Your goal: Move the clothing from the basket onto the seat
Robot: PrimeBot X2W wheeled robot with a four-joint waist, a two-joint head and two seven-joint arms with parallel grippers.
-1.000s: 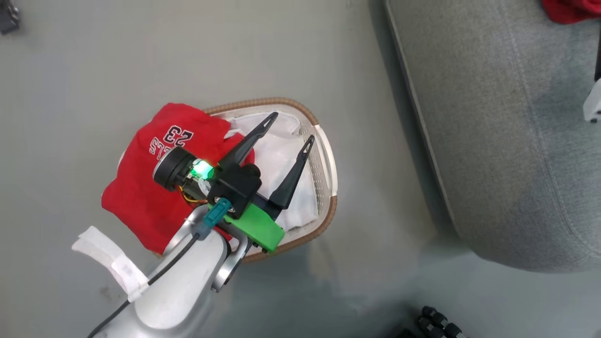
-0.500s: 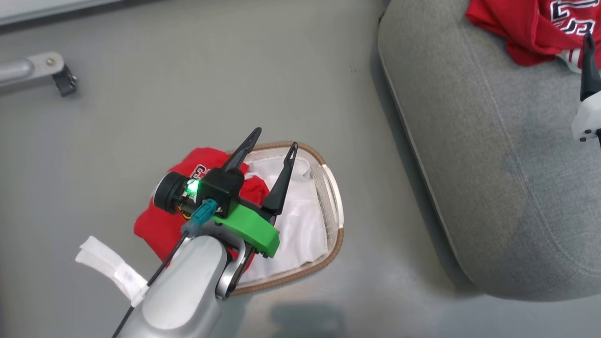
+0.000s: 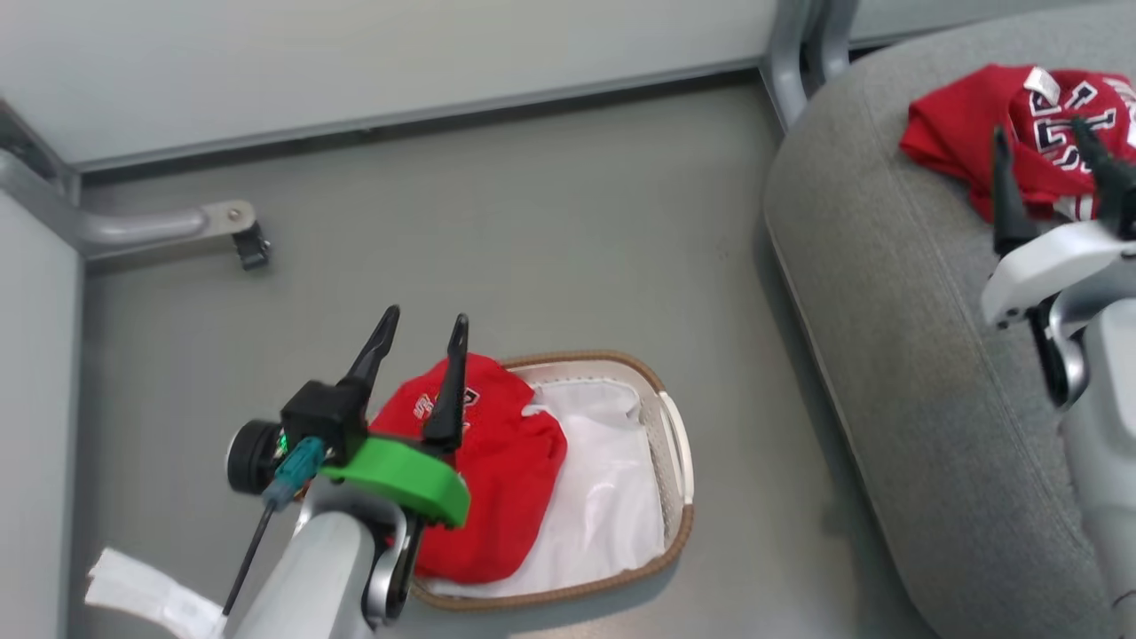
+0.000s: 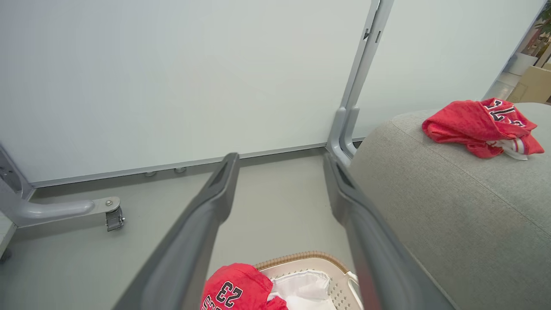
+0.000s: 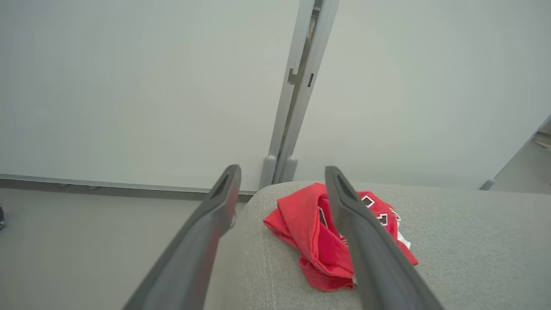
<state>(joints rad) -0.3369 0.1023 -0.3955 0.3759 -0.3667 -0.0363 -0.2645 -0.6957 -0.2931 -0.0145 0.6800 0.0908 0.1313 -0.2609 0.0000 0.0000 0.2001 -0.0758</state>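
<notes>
**Mia:** Is the job done?

**Tom:** Only half. One red top (image 3: 963, 146) lies on the big grey seat (image 3: 887, 373). The right claw (image 3: 1038, 131) hangs just by it, wide and empty.

**Mia:** And the other one?

**Tom:** The red shirt (image 3: 497, 470) with 23 on it sits in the basket (image 3: 682, 519), on the white liner (image 3: 608, 506). The left claw (image 3: 425, 316) is above it, fingers apart, holding nothing. I think that shirt needs grabbing next.

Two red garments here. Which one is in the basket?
The garment by the left gripper, bunched over the basket's left end. The other garment lies on the seat by the right gripper.
</notes>
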